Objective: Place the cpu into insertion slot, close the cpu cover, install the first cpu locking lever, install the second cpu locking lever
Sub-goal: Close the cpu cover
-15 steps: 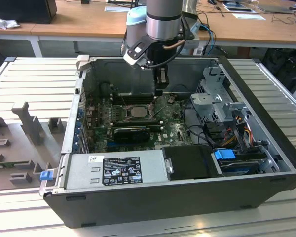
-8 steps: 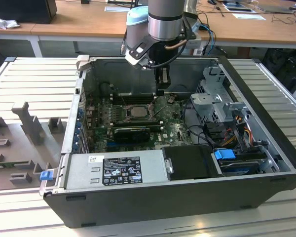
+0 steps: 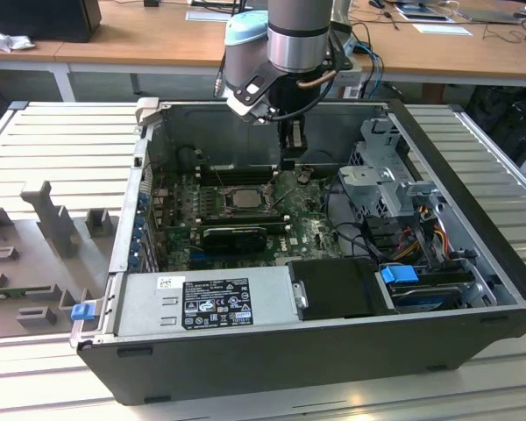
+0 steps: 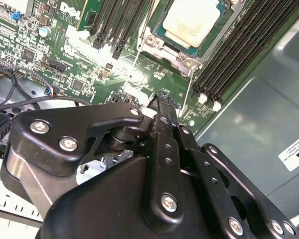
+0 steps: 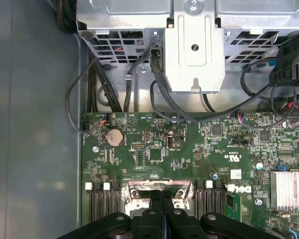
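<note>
Flanking cpu (image 4: 192, 22), memory slots (image 4: 239, 50), cables (image 5: 102, 87) nearby

The cpu (image 4: 192, 22) is pale silver. The board (image 5: 154, 149) is green with tiny shiny dots. The tool (image 4: 163, 99) is black. The clip (image 3: 399, 274) is blue. The case (image 3: 289, 368) is dark grey.

Even room light from above, dimmer down inside the case.
In the exterior view the ribbed bench (image 3: 53, 140) is bright and flatly lit, while the inside of the computer case (image 3: 272, 368) sits in soft shadow, deepest under its far wall. In the second wrist view glare washes the cpu (image 4: 192, 22) face pale, and white patches on the motherboard (image 4: 89, 69) bloom. In the first wrist view the metal drive cage (image 5: 197, 55) shines.
</note>
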### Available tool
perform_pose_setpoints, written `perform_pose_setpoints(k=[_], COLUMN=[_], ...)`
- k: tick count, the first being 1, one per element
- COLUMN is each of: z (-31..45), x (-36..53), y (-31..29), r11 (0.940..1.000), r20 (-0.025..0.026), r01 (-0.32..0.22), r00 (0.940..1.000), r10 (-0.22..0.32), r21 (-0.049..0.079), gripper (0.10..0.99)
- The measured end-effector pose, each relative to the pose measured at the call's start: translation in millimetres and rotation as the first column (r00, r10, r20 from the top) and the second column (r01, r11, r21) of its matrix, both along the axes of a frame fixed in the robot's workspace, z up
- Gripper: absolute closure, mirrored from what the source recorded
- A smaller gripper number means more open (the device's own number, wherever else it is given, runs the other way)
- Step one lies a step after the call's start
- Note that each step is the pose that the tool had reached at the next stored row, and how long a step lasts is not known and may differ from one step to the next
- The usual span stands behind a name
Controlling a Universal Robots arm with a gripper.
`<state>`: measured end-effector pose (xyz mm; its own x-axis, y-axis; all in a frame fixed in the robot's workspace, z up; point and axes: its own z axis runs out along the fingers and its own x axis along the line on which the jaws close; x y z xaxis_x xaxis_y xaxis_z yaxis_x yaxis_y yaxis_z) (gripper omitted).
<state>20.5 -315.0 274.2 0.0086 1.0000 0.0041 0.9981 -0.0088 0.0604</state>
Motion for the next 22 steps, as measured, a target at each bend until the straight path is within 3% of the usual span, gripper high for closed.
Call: perform_pose_setpoints(k=[22], z=[0.0], x=[11.8], y=[0.0], r11=[1.0000], r20=[0.0000], r01=[0.000], r00=[1.0000], r10=[0.000], r21=[0.000], gripper=[0.980])
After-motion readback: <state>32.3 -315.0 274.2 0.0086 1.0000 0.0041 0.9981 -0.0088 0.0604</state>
